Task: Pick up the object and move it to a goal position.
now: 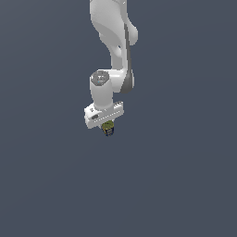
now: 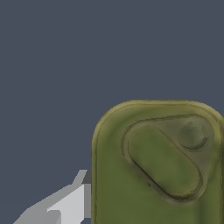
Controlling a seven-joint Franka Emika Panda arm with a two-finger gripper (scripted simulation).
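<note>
Olive-green object (image 2: 157,166) is filling your wrist view, sitting right under the camera.
Your fingers (image 1: 108,128) are closing on it, hanging below the white hand because you're carrying it goalward.

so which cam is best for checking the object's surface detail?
Wrist view. The object fills much of the frame, showing its olive-green face with a raised oblong and a round boss. A finger touches its side. The exterior view shows it only as a tiny lump under the gripper.
</note>
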